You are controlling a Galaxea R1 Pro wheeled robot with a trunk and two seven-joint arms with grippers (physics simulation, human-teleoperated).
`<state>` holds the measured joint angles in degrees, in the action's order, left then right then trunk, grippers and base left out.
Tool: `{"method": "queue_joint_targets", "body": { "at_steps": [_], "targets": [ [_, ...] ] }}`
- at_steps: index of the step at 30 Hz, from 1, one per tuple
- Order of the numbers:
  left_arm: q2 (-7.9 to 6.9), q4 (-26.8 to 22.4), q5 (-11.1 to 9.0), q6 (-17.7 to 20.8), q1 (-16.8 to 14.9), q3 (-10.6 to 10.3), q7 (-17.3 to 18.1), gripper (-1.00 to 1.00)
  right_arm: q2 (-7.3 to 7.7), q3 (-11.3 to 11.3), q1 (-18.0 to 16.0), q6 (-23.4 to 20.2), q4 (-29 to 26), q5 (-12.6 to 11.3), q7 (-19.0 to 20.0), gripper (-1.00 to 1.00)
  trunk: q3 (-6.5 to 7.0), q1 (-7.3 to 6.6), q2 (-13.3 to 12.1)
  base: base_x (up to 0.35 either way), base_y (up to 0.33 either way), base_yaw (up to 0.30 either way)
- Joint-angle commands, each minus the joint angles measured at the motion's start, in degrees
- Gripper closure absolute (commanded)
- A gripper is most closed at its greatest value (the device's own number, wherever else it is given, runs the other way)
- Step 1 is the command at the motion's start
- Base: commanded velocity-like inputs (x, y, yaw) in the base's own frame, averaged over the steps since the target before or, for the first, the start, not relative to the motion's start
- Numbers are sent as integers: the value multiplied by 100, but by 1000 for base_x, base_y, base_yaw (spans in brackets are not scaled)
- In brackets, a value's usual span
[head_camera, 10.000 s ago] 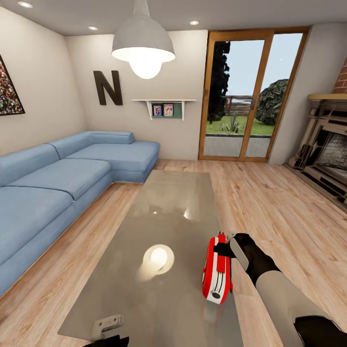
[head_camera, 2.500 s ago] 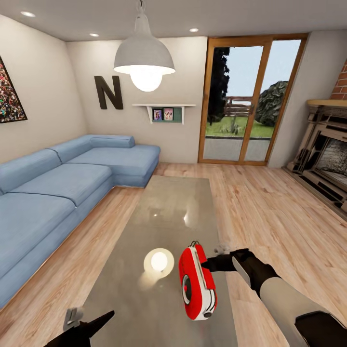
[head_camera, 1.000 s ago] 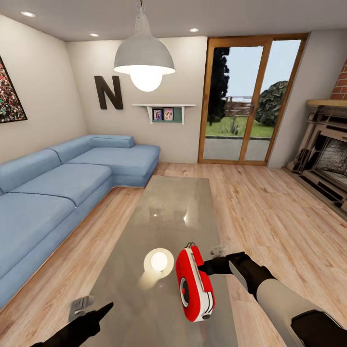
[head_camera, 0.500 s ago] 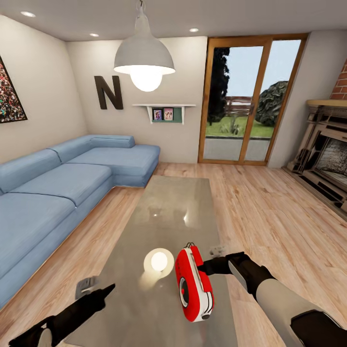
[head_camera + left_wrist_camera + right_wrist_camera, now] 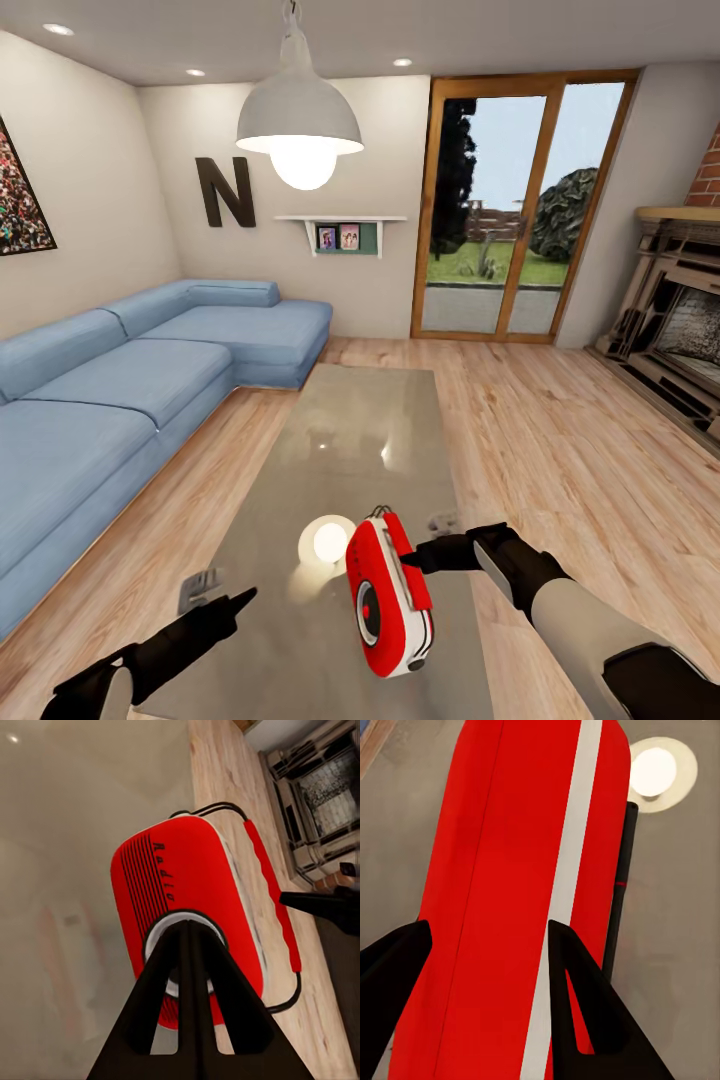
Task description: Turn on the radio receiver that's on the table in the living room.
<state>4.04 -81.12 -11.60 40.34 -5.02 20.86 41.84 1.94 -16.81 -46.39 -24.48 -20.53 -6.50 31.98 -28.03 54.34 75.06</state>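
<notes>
The red radio receiver (image 5: 388,600) stands on end over the near part of the glossy grey-beige table (image 5: 350,430), its round dial facing left. My right gripper (image 5: 415,558) is shut on it from the right, and its black fingers (image 5: 585,1005) straddle the red body (image 5: 502,870). My left gripper (image 5: 238,600) is shut, low at the left, its tip pointing toward the radio. Along its fingers, the tip of the left gripper (image 5: 187,926) lines up with the dial of the radio (image 5: 202,877); whether it touches I cannot tell.
A blue corner sofa (image 5: 120,390) runs along the left of the table. The white pendant lamp (image 5: 300,110) hangs over it. Wood-framed glass doors (image 5: 500,200) are at the back and a fireplace (image 5: 680,310) at the right. Light wood floor (image 5: 560,440) lies between.
My left arm has risen and reached right toward the radio. The radio, held by the right gripper, has shifted a little left and lower in view.
</notes>
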Motion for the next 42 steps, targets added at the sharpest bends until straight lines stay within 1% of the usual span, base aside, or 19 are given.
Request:
{"method": "queue_joint_targets", "body": {
  "at_steps": [1, 4, 6, 7, 11, 14, 17, 20, 22, 26, 31, 33, 35, 37, 38, 39, 42],
  "targets": [
    [2, 0, 0, 0, 0, -1, 18, 100, 0, 11, -1, -5, -3, -32, 4, 100, 0, 0, 0, 0, 0, 0],
    [7, -1, 0, 6, -1, -3, 111, 100, 2, 20, -1, -5, -3, -54, 12, 100, 0, 0, 0, 0, 0, 0],
    [8, -1, -1, 8, -2, -3, 223, 100, 2, 32, -1, -4, -3, -65, 140, 100, 0, 0, 0, 0, 0, 0],
    [8, -1, -1, 8, -2, -3, 273, 100, 3, 35, -1, -4, -3, -66, 273, 100, 0, 0, 0, 0, 0, 0],
    [9, -1, -1, 9, -1, -12, 317, 100, 7, 44, -1, -4, -3, -64, 520, 100, 0, 0, 0, 0, 0, 0],
    [5, -1, 3, 9, 1, -164, 326, 100, 8, 46, -1, -4, -3, -64, 576, 100, 0, 0, 0, 0, 0, 0],
    [-8, 25, 18, 3, 0, -232, 300, 100, 10, 46, -1, 60, -3, -67, 592, 100, 0, 0, 0, 0, 0, 0],
    [-15, 97, 37, -7, -2, -253, 217, 100, 22, 50, -1, 113, -3, -70, 595, 100, 0, 0, 0, 0, 0, 0],
    [-22, 119, 41, -8, -1, -256, 68, 100, 42, 59, -1, 123, -3, -70, 594, 100, 0, 0, 0, 0, 0, 0],
    [-20, 148, 45, -9, -2, -258, -91, 100, 56, 71, -1, 127, -10, -57, 599, 100, 0, 0, 0, 0, 0, 0],
    [-20, 257, 35, -15, -34, -258, -586, 100, 58, 73, -1, 127, -12, -55, 614, 100, 0, 0, 0, 0, 0, 0],
    [-13, 386, 29, -17, -123, -258, -671, 100, 54, 69, -1, 127, -12, -54, 759, 100, 0, 0, 0, 0, 0, 0],
    [-8, 663, 19, -23, -283, -260, -711, 100, 53, 66, -1, 127, -12, -53, 964, 100, 0, 0, 0, 0, 0, 0],
    [3, 793, 7, -25, -366, -292, -717, 100, 53, 65, -1, 127, -12, -53, 1029, 100, 0, 0, 0, 0, 0, 0],
    [28, 824, 4, -26, -389, -338, -721, 100, 52, 65, -1, 127, -12, -53, 1045, 100, 0, 0, 0, 0, 0, 0],
    [95, 848, 5, -30, -416, -424, -725, 100, 52, 64, -1, 127, -12, -49, 1059, 100, 0, 0, 0, 0, 0, 0],
    [240, 871, 11, -28, -475, -560, -729, 100, 52, 64, -1, 127, -12, -45, 1069, 100, 0, 0, 0, 0, 0, 0]
  ]
}}
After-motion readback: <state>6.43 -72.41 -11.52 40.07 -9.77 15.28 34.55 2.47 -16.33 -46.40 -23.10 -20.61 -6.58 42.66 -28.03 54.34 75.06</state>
